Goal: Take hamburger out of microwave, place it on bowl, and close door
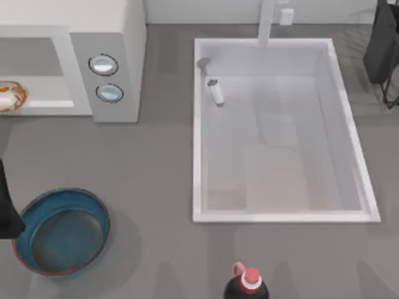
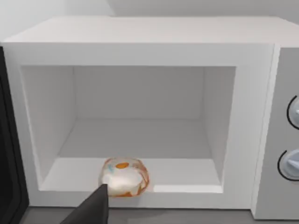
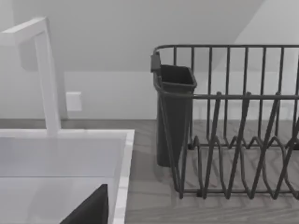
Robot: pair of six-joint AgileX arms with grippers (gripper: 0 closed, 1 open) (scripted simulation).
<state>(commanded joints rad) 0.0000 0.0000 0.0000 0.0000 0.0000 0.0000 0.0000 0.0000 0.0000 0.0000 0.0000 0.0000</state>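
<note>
The white microwave stands at the table's back left with its grey cavity exposed. Its door is swung open and shows as a dark panel beside the cavity. The small orange-tan hamburger rests on the cavity floor near the front lip, also at the top view's far left. My left gripper hovers well in front of the bun, apart from it. The blue-teal bowl sits at the front left, with my left arm beside its rim. My right gripper is out of the top view.
A white sink basin with a faucet takes up the middle and right. A dark wire dish rack stands at the back right. A dark bottle with a red cap is at the front edge. Two dials face the bowl's side.
</note>
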